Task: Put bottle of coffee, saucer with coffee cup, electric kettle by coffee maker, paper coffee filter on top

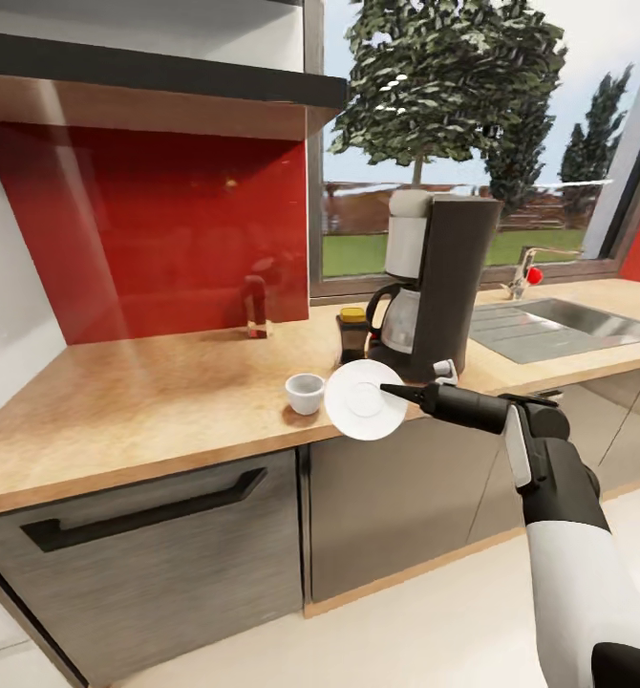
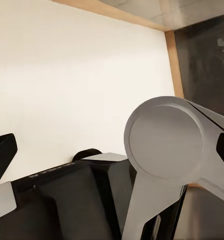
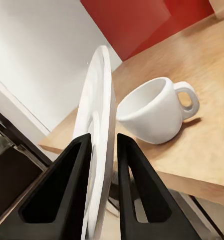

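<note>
So the right gripper (image 1: 389,390), two matte black wedge-shaped fingers (image 3: 134,185), is clamped on the rim of the thin round white saucer (image 1: 363,401), one finger on each face. The plate is held up on edge, tilted, at the front lip of the light wood-grain surface (image 1: 148,392), not lying flat on it. Just beside it sits the small glossy white rounded cup with a loop handle (image 1: 304,393), upright on the surface, close to the plate. Behind them stands the tall dark grey coffee maker (image 1: 444,287) with its glass carafe, and tucked against its left is the little dark brown jar with a yellow lid (image 1: 352,334). Further right there's the inset steel sink (image 1: 559,325). Shiny red backsplash (image 1: 158,220) behind, thick dark slab shelf (image 1: 158,72) above. Left gripper: can't tell its state.
</note>
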Available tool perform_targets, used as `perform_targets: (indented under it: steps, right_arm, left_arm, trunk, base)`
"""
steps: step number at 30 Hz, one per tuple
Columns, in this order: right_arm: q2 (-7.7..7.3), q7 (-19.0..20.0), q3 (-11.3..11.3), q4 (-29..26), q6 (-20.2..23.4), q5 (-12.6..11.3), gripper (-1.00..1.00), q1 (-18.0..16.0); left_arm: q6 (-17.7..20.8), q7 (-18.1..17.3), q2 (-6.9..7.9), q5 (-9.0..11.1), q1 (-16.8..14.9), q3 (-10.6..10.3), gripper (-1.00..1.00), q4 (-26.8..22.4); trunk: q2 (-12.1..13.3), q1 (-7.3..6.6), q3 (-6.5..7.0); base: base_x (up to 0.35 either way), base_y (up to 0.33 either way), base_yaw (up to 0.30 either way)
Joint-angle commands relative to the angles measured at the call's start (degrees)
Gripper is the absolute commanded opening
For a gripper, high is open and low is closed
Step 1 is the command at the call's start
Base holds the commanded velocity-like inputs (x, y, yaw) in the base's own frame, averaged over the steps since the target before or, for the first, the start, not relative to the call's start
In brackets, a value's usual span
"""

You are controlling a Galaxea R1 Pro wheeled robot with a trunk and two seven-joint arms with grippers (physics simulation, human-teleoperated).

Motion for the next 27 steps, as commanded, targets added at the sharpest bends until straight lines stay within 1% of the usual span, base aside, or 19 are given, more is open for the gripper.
perform_targets:
  steps: [1,6,13,16,19,22,25,26,27]
  right_arm:
    - [0.00,0.11,-0.05,0.04,0.53,-0.28,-1.00,-0.05]
    - [0.00,0.11,-0.10,0.06,0.58,-0.27,-1.00,-0.05]
    - [0.00,0.11,-0.11,0.07,0.59,-0.28,-1.00,-0.05]
    - [-0.02,0.04,-0.18,0.12,0.59,-0.24,-1.00,-0.05]
    - [-0.04,-0.68,-0.26,0.33,0.59,-0.23,-1.00,-0.05]
    - [0.03,-3.24,-0.44,0.52,0.54,-0.31,-1.00,-0.06]
    - [0.16,-7.87,-0.59,0.76,0.52,-0.35,-1.00,-0.91]
    - [0.20,-8.80,-0.67,0.80,0.51,-0.36,-1.00,-1.26]
    - [0.29,-10.97,-1.01,1.00,0.51,-0.36,-1.00,-2.00]
  left_arm:
    - [-0.39,-0.07,0.01,0.46,-0.02,-0.48,1.00,0.00]
    - [-0.39,-0.06,0.00,0.46,-0.02,-0.48,1.00,0.00]
    - [-0.39,-0.01,0.00,0.46,-0.02,-0.48,1.00,0.00]
    - [-0.39,0.06,0.01,0.46,-0.02,-0.48,1.00,0.00]
    - [-0.39,0.15,0.05,0.46,-0.02,-0.48,1.00,0.00]
    - [-0.39,0.20,0.04,0.46,-0.02,-0.48,1.00,0.00]
    - [-0.39,0.22,0.01,0.46,-0.02,-0.48,1.00,0.00]
    - [-0.39,0.21,0.01,0.46,-0.02,-0.48,1.00,0.00]
    - [-0.39,0.22,0.01,0.46,-0.02,-0.48,1.00,0.00]
  trunk:
    - [-0.03,-0.01,-0.06]
    - [-0.03,-0.01,-0.06]
    - [-0.03,-0.01,-0.06]
    - [-0.03,-0.01,-0.06]
    - [-0.03,-0.01,-0.06]
    - [-0.03,-0.01,-0.06]
    - [-0.03,-0.01,-0.06]
    - [-0.03,-0.01,-0.06]
    - [-0.03,-0.01,-0.06]
  base:
    - [0.000,0.046,-0.263]
    - [0.000,0.062,-0.273]
    - [0.000,0.245,-0.270]
    - [0.000,0.203,-0.122]
    - [0.000,0.082,-0.045]
    - [0.000,0.029,-0.016]
    - [0.000,0.009,-0.005]
    - [0.000,0.004,-0.002]
    - [0.000,0.003,-0.002]
